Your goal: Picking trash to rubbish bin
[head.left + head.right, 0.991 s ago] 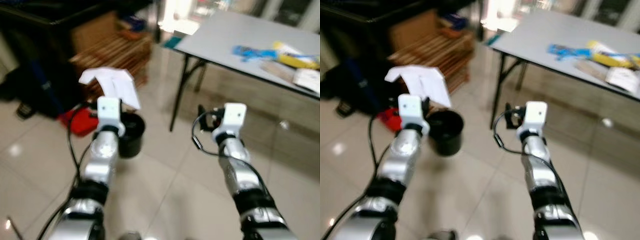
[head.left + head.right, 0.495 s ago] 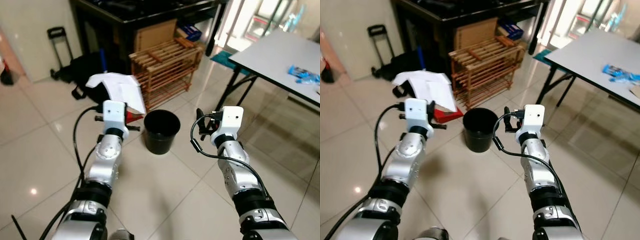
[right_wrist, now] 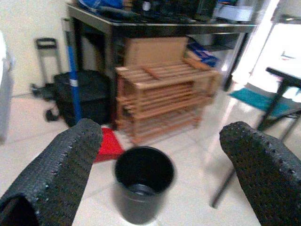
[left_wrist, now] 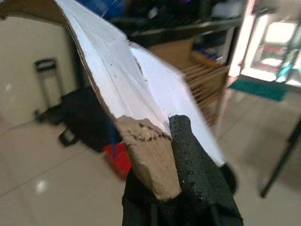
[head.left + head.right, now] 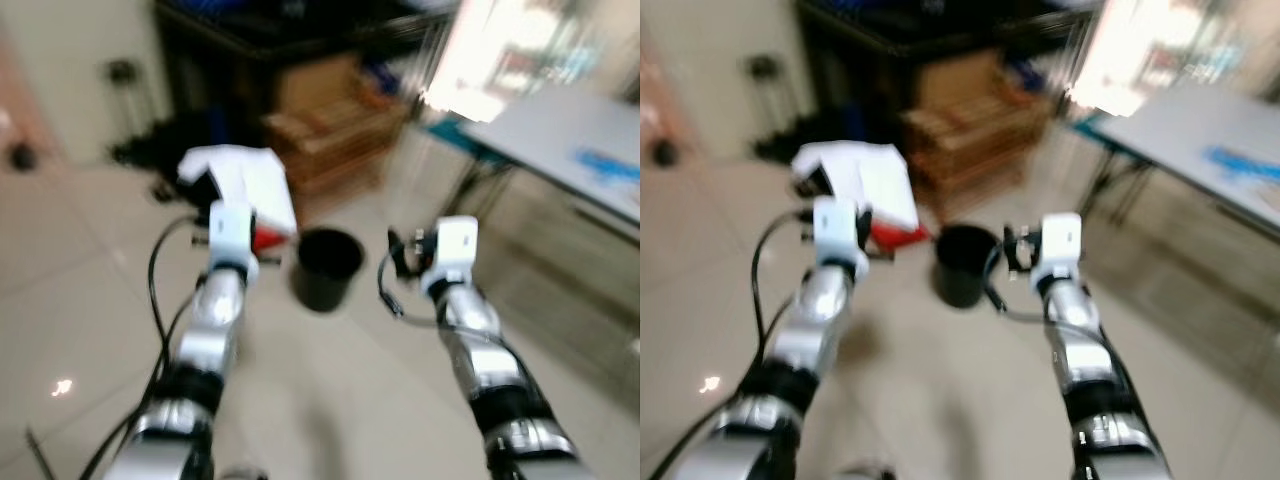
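Left tool [image 4: 162,188] (cardboard [image 4: 141,117] clamped) farther from bin [image 3: 143,181]

Wooden rack [image 3: 162,96] on tiled floor [image 3: 94,212]

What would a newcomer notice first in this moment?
The big white-faced torn cardboard sheet, pinched in the left gripper and raised above the floor. Just beyond it, between the two arms, stands the round black plastic bin on the pale tiles, with the right gripper hanging open before it.
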You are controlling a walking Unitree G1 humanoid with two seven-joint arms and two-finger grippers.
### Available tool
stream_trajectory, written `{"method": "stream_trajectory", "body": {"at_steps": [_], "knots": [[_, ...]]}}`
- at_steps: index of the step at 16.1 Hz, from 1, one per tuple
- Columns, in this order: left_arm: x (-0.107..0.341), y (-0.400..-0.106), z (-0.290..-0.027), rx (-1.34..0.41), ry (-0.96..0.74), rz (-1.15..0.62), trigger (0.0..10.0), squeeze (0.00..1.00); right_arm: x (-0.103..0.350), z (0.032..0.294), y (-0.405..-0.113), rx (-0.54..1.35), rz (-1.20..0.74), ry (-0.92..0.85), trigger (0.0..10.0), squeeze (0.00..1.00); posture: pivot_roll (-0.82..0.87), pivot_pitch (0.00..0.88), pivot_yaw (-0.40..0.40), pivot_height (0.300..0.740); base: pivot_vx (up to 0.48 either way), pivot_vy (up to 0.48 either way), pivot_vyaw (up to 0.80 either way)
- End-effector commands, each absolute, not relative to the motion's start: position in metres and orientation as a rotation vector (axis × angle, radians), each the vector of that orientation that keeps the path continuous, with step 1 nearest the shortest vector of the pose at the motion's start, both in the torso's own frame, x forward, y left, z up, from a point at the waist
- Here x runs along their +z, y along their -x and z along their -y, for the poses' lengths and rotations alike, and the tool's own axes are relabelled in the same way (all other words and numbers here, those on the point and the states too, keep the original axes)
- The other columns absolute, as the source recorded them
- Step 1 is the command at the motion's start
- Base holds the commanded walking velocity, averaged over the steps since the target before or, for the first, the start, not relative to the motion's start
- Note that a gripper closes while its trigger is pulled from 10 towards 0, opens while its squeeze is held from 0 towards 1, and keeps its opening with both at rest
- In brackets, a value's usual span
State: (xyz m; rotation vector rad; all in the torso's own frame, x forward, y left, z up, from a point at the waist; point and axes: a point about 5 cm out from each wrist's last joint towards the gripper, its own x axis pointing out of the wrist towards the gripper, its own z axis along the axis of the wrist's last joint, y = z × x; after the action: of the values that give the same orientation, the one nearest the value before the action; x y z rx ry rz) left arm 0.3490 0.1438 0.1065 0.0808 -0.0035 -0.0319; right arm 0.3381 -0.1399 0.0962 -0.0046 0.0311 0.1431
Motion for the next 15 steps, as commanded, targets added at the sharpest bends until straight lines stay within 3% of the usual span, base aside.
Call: {"method": "stream_trajectory", "body": {"at_steps": [1,9,15], "knots": [[0.110,-0.351,-0.143,-0.025,-0.089,0.007,10.0,0.00,0.096,0.137,-0.339,0.157,-0.043,0.014,10.0,0.00,-0.07,0.076,-0.084,0.740,0.480,0.000,0.00],[0.107,-0.351,-0.143,-0.026,-0.095,-0.002,10.0,0.00,0.087,0.136,-0.336,0.161,-0.093,-0.020,10.0,0.00,-0.07,0.079,-0.084,0.740,0.462,0.000,0.00],[0.107,-0.351,-0.142,-0.036,-0.098,-0.003,10.0,0.00,0.080,0.135,-0.335,0.168,-0.131,-0.031,10.0,0.00,-0.07,0.081,-0.083,0.740,0.480,0.000,-0.78]]}}
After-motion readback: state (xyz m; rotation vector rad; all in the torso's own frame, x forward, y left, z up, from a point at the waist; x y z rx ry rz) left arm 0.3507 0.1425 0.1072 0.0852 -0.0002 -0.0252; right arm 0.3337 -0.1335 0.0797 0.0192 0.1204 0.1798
